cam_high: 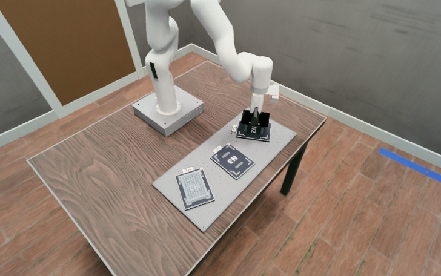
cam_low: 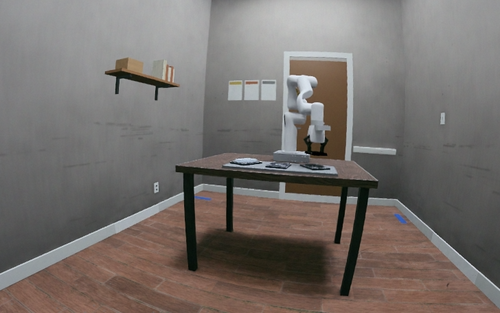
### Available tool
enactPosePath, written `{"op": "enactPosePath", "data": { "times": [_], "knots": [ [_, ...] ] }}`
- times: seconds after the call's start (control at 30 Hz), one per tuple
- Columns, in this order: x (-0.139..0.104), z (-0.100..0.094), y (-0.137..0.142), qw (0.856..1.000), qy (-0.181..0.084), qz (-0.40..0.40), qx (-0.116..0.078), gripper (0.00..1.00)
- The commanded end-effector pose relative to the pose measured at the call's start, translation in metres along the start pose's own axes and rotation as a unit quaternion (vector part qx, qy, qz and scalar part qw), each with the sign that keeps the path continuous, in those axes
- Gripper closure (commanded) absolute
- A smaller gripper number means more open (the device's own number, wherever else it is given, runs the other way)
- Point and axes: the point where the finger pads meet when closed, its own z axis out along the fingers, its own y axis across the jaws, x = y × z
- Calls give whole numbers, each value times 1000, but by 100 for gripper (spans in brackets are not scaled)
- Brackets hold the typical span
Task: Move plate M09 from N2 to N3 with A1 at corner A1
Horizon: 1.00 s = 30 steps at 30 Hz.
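My gripper (cam_high: pixel 255 119) is shut on plate M09 (cam_high: pixel 259 117), a dark plate that I hold lifted a little above nest N2 (cam_high: pixel 254 131), whose label now shows. In the side view the gripper (cam_low: pixel 315 147) and the plate (cam_low: pixel 315 152) hang clear of nest N2 (cam_low: pixel 316 169). Nest N3 (cam_high: pixel 232 160) is a dark empty pad with white corner locators in the middle of the deck. Plate M06 (cam_high: pixel 194 187), pale with a well grid, lies flat on nest N1 at the near end; it also shows in the side view (cam_low: pixel 246 160).
The three nests sit on a grey perforated deck (cam_high: pixel 224 175) near the table's right edge. Small white signs (cam_high: pixel 217 149) stand next to the nests. The arm's grey base block (cam_high: pixel 167 110) stands behind the deck.
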Motion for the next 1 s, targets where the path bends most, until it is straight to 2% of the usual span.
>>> {"op": "enactPosePath", "data": {
  "times": [0.0, 0.57, 0.97],
  "knots": [
    [2, -9, 0, 1000, 2, 0, -1, 100],
    [2, -34, 0, 1000, 2, 0, -1, 100],
    [0, -34, 5, 1000, 2, 17, -1, 100]
  ]
}}
